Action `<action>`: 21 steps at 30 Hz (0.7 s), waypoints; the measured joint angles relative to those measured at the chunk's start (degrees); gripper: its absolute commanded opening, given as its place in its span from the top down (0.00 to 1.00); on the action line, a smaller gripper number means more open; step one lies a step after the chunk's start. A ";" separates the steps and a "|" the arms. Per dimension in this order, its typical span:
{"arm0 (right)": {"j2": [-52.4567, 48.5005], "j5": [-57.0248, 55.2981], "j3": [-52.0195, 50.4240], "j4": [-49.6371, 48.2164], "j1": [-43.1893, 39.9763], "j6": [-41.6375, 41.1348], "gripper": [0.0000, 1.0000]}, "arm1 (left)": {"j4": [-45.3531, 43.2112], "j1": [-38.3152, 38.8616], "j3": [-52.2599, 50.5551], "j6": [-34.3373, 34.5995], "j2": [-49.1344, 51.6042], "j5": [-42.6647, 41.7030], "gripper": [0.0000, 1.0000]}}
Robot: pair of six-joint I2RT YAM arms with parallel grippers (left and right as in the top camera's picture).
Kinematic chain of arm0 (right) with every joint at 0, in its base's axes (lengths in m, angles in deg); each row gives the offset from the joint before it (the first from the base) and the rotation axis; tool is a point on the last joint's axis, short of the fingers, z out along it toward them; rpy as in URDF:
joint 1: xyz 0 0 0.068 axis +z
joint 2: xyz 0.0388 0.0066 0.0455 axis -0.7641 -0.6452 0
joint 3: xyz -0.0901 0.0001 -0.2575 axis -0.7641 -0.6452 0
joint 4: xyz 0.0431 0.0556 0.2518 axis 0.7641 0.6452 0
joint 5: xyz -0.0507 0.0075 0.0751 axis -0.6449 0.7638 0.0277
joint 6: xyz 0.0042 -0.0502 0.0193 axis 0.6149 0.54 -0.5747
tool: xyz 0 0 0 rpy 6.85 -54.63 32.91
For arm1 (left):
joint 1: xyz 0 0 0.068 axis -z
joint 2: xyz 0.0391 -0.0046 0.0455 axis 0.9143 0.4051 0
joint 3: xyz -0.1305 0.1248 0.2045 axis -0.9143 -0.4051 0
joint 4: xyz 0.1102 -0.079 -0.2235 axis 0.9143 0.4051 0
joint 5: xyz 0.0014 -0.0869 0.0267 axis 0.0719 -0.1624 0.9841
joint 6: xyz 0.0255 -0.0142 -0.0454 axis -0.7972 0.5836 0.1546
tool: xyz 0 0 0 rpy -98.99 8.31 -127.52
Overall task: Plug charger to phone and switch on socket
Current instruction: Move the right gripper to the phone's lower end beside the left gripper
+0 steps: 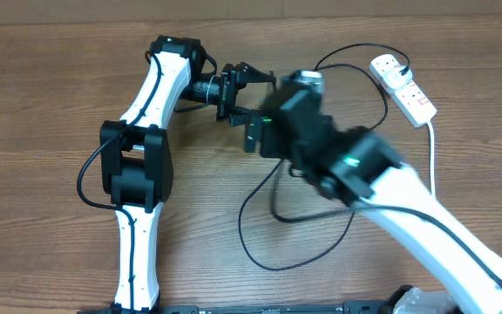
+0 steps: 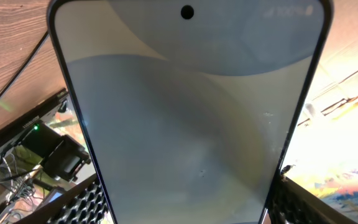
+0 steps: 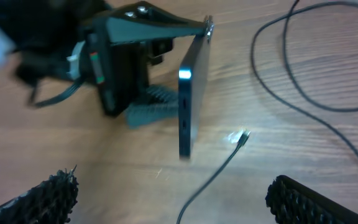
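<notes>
My left gripper is shut on the phone and holds it on edge above the table. The phone's light blue screen fills the left wrist view, between the two finger pads. The right wrist view shows the phone edge-on in the left gripper. My right gripper is open and empty, just in front of the phone. The charger's black cable loops over the table. Its plug tip lies on the wood below and right of the phone. The white socket lies at the far right.
The socket's thick white cord runs down the right side. The black cable curves across the table right of the phone. My right arm is blurred and covers the table's middle right.
</notes>
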 measured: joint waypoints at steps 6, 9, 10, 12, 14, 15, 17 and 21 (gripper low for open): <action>-5.40 -7.50 0.00 -2.27 0.46 -3.96 0.22 | 0.00 0.00 0.00 0.02 0.00 0.00 0.28; -5.40 -8.90 0.00 -4.15 0.46 -4.81 0.23 | 0.00 0.00 0.00 0.02 0.00 0.00 0.28; -5.40 -9.18 0.02 -4.48 0.48 -4.87 0.23 | 0.00 0.00 0.00 0.02 0.00 0.02 0.28; -5.49 -9.46 0.02 -4.55 0.48 -4.92 0.23 | 0.00 0.00 0.00 0.02 0.00 0.02 0.28; -5.62 -9.68 0.02 -4.59 0.48 -4.61 0.23 | 0.00 0.00 0.00 0.02 0.00 0.00 0.28; -5.66 -9.75 0.02 -4.59 0.48 -4.35 0.26 | 0.00 0.00 0.00 0.02 0.00 0.02 0.28; -5.95 -9.97 0.02 -4.87 0.48 -3.17 0.36 | 0.00 0.00 0.00 0.02 0.00 0.02 0.28; -6.47 -10.32 0.02 -5.49 0.48 -2.23 0.50 | 0.00 0.00 0.00 0.02 0.00 0.02 0.28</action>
